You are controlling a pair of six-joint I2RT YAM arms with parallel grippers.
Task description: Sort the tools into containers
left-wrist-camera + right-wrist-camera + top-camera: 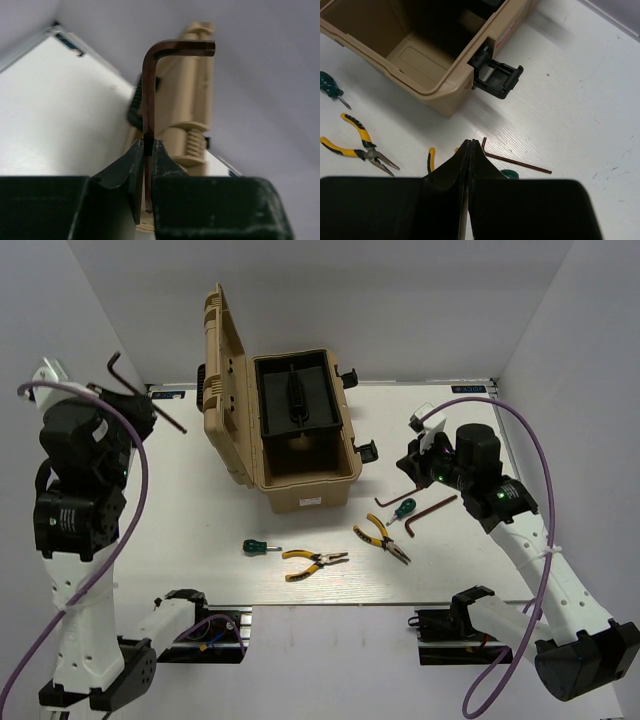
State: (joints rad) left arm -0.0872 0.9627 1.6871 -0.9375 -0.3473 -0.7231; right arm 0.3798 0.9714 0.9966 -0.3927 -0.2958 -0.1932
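Pinching a hex key (148, 100) upright, left hand (148, 146) near the toolbox (192, 105); right hand (470, 148) closed, empty.

Blocked straight ahead of left gripper (148, 150) by upright lid (192, 100); open above it toward toolbox (305, 490) interior.

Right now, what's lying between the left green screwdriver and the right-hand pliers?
The other yellow-handled pliers lie between that screwdriver and the right-hand pliers; the top view shows it.
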